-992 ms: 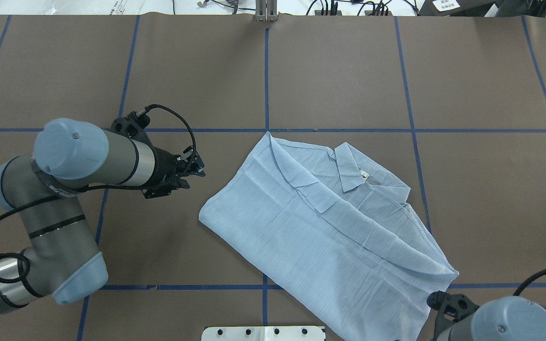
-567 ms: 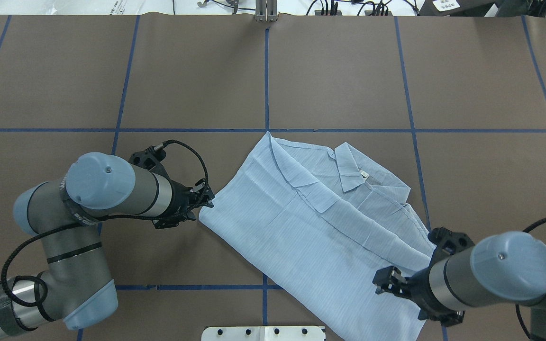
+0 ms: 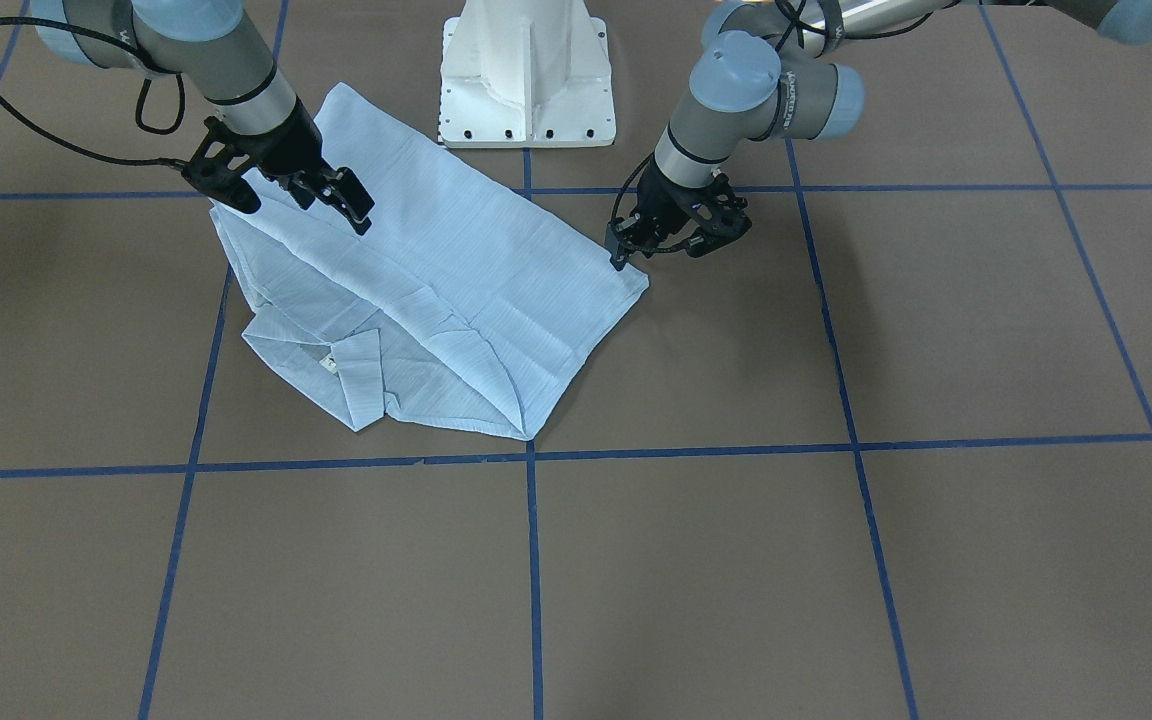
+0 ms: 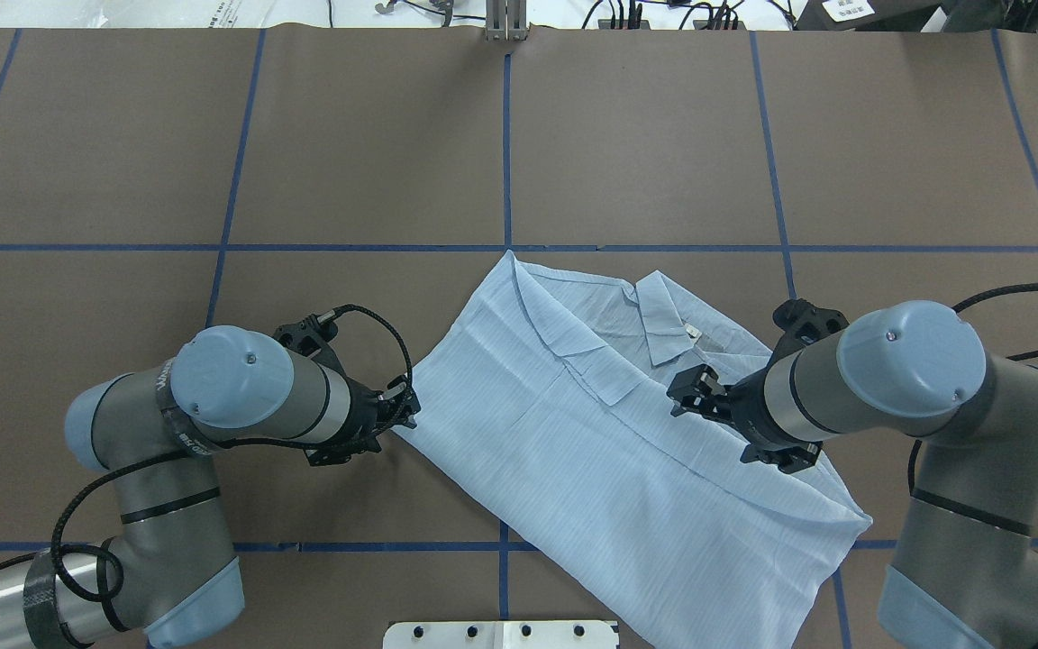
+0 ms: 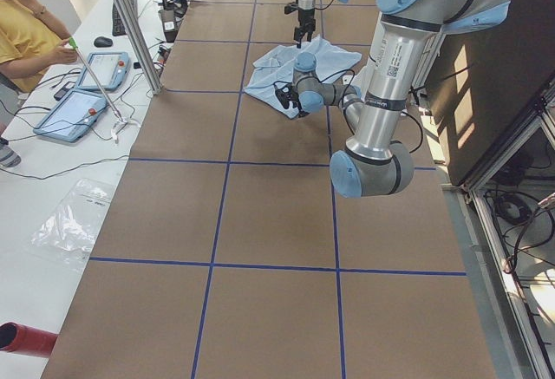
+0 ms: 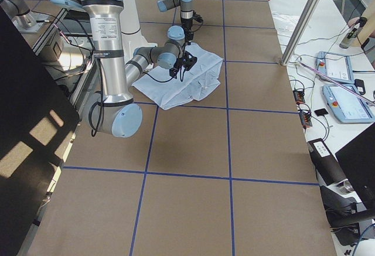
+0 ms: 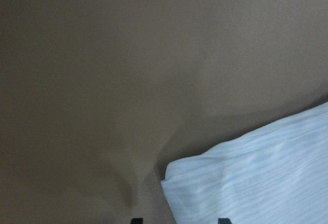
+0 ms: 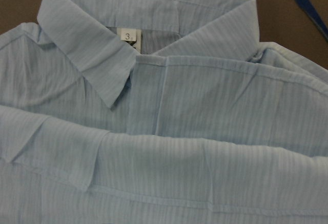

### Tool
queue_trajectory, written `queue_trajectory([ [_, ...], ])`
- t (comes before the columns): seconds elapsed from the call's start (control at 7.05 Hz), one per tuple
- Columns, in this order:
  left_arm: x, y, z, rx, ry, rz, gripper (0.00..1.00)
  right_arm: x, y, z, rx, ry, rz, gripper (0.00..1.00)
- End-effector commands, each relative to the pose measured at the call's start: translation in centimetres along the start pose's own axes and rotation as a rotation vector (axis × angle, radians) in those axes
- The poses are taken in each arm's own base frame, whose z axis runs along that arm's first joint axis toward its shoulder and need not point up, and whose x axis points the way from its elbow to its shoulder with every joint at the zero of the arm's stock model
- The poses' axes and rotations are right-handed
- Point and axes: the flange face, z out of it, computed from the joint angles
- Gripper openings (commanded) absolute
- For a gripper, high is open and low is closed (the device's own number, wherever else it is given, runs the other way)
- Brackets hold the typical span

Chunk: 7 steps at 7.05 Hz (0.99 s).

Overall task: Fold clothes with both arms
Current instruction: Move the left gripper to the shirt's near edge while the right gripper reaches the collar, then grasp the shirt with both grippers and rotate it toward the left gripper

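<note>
The light-blue striped shirt [image 4: 573,451] lies partly folded and askew on the brown table, collar and white label [image 4: 690,332] towards the far right. My left gripper [image 4: 405,410] is low at the shirt's left corner [image 3: 636,285]. It is open, and in the left wrist view the corner [image 7: 246,178] lies between the two fingertips [image 7: 136,220]. My right gripper [image 4: 683,395] hovers open above the folded front, just short of the collar [image 8: 92,49]. It holds nothing. The right wrist view shows the label [image 8: 126,35] and the placket.
The white pedestal base [image 3: 526,70] stands at the near edge behind the shirt. Blue tape lines [image 4: 505,135] grid the brown table cover. A metal post [image 4: 505,22] stands at the far edge. A person [image 5: 26,41] sits at a side bench with tablets.
My left gripper has moved right and nearer, up to the shirt's left corner. My right arm has swung in from the near right and travelled over the shirt towards the collar.
</note>
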Motion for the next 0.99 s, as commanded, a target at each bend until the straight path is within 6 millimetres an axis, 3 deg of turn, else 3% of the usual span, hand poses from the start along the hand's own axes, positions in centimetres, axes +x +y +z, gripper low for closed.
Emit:
queue_trajectory([
  [0.0,0.2,0.2,0.1,-0.003,0.002,0.007,0.56,-0.8,-1.0,0.0,0.013,-0.008,-0.016,1.00],
  [0.57,0.7,-0.1,1.2,0.023,-0.001,0.009,0.49,-0.7,-1.6,-0.1,0.022,-0.005,-0.016,1.00],
  [0.85,1.0,-0.5,1.2,0.055,0.008,0.010,0.00,-0.8,-1.6,-0.1,0.023,-0.007,-0.017,1.00],
])
